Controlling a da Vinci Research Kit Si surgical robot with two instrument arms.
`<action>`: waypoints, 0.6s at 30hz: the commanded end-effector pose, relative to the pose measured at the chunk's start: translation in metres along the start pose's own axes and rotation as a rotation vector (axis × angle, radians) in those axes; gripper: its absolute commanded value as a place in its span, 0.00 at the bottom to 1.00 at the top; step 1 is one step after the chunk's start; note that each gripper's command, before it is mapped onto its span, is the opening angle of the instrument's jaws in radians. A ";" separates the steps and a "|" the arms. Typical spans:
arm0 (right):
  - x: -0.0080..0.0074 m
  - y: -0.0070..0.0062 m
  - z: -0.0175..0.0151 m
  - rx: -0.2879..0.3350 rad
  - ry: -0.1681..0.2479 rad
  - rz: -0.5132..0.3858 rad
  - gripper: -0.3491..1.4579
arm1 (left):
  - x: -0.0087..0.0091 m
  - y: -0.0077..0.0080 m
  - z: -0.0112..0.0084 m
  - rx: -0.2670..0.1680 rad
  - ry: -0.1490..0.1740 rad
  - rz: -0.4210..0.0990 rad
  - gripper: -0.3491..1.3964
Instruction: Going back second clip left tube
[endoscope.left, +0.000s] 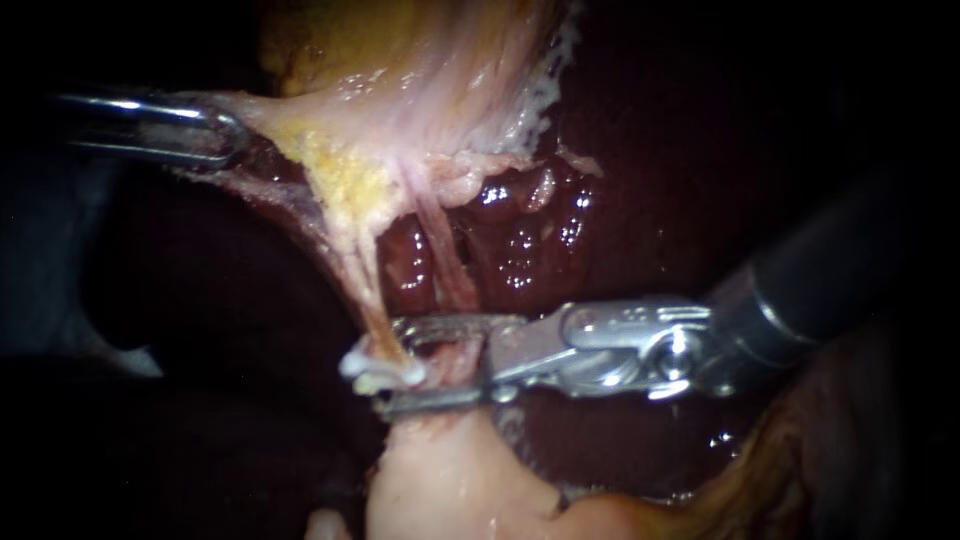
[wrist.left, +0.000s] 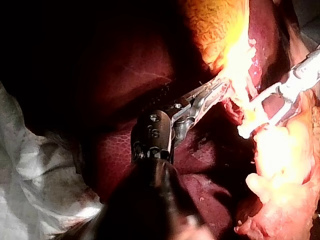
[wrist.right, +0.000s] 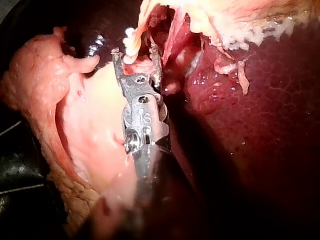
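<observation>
Two thin tubes run down from the gallbladder (endoscope.left: 400, 60): the left tube (endoscope.left: 368, 290) and the right tube (endoscope.left: 447, 258). Two white clips sit across the lower end of the left tube. My right instrument (endoscope.left: 395, 367) comes in from the right with its jaws open, one above and one below the clips and both tubes. The right wrist view shows the same open jaws (wrist.right: 134, 50) around the clips (wrist.right: 131, 42). My left instrument (endoscope.left: 228, 135) is shut on the gallbladder's edge at the upper left, holding it taut (wrist.left: 220, 85).
Glistening red liver (endoscope.left: 520, 240) lies behind the tubes, darker liver (endoscope.left: 700, 150) to the right. A pale tissue mass (endoscope.left: 450, 480) bulges just under the right instrument's lower jaw. Yellow fat (endoscope.left: 345, 180) covers the gallbladder's neck.
</observation>
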 end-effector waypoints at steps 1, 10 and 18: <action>0.0001 -0.0001 -0.0008 0.004 0.000 -0.014 0.47 | 0.0000 0.0000 0.0000 0.000 0.000 0.000 0.00; 0.0002 0.0003 -0.0094 0.007 -0.006 -0.110 0.47 | 0.0000 0.0000 0.0000 0.000 0.000 0.000 0.00; 0.0004 0.0011 -0.0147 -0.014 -0.014 -0.137 0.47 | -0.0001 0.0000 0.0001 0.000 0.000 0.001 0.00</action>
